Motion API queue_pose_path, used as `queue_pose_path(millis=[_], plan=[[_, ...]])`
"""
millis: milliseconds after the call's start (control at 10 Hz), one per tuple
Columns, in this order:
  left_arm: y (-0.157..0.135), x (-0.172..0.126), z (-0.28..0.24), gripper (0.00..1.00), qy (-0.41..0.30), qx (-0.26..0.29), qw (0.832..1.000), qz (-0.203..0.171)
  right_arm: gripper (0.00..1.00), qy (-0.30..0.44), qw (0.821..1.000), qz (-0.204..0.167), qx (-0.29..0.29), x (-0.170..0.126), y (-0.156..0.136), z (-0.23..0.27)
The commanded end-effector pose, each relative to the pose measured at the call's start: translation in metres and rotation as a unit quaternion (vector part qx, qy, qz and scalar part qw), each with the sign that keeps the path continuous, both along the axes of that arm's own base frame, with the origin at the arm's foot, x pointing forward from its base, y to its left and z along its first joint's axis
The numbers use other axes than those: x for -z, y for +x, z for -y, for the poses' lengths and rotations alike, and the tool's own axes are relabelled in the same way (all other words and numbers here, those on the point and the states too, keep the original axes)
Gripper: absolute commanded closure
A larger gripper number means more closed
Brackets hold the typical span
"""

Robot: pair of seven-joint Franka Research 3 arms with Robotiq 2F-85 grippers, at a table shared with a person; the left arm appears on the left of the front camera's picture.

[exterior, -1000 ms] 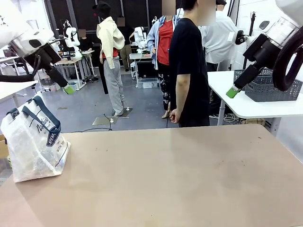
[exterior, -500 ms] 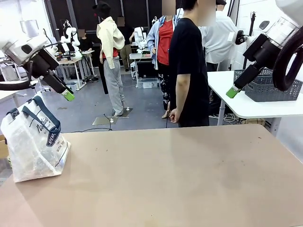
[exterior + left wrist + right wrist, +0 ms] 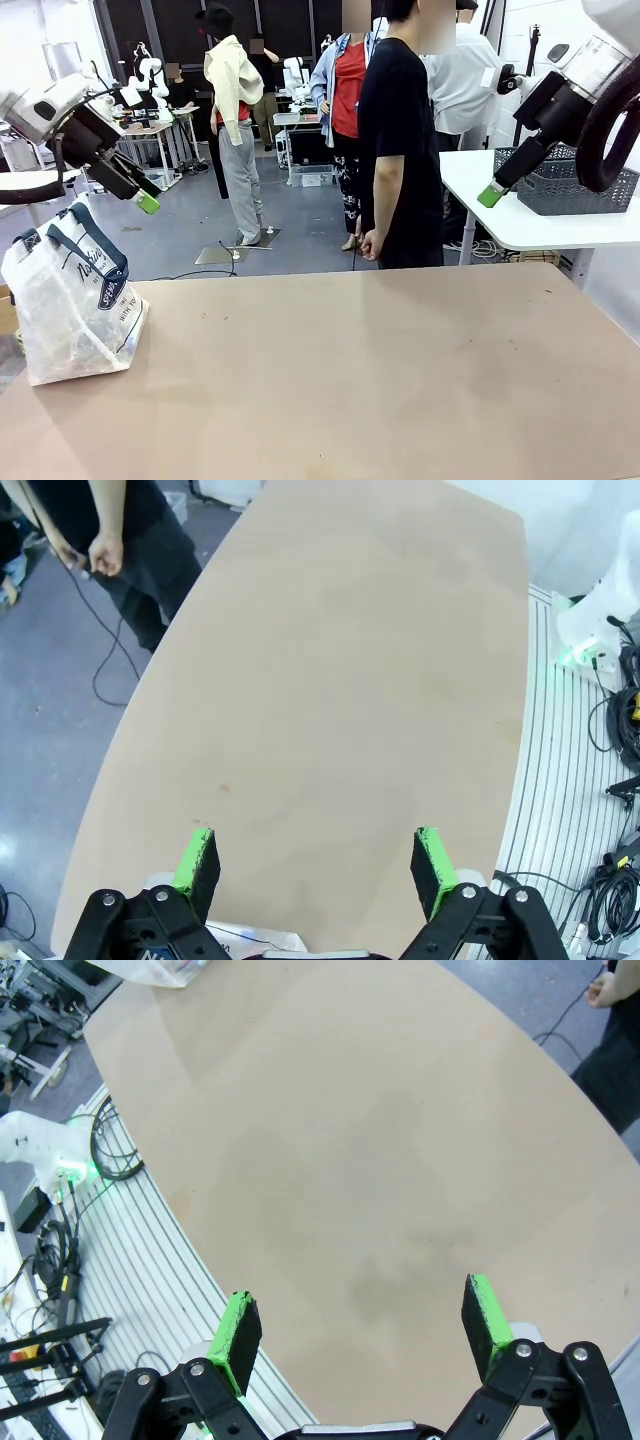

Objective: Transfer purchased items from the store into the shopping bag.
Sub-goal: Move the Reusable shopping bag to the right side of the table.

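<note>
The shopping bag (image 3: 75, 300), translucent white with navy handles and script lettering, stands on the left end of the tan table (image 3: 350, 380). A corner of the bag (image 3: 150, 968) also shows at the top of the right wrist view. My left gripper (image 3: 146, 203) hangs open in the air above and behind the bag, its green pads (image 3: 197, 855) spread over bare tabletop. My right gripper (image 3: 492, 193) is raised at the far right, open (image 3: 362, 1325) with nothing between its fingers. A dark grey lattice basket (image 3: 575, 185) sits on a white side table behind it. The cardboard box and the yellow-and-black object are out of view.
A person in a black shirt (image 3: 400, 150) stands at the table's far edge, one hand (image 3: 370, 245) hanging at the side. The white side table (image 3: 520, 225) stands at the back right. Cables lie on the floor beside the table (image 3: 610, 730).
My left arm has swung down and slightly right, bringing its gripper lower above the bag. The right arm, the bag and the person have stayed put.
</note>
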State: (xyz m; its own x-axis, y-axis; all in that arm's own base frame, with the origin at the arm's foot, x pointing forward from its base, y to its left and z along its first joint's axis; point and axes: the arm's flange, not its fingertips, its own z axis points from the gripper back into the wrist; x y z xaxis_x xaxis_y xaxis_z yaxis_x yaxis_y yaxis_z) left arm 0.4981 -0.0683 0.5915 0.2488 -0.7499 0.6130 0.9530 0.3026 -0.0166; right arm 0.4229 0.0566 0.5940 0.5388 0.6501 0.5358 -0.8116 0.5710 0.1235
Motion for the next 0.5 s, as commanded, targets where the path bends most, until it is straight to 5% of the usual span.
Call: queue_pose_path(millis=[0,400], plan=[[0.0011,-0.0010,-0.0004,0.00,0.005,0.001,1.000,0.001,0.00,-0.002,1.000,-0.002,0.004,0.0005,-0.0010,-0.0012],[0.0011,-0.0010,-0.0004,0.00,0.005,0.001,1.000,0.001,0.00,-0.002,1.000,-0.002,0.004,0.0005,-0.0010,-0.0012]])
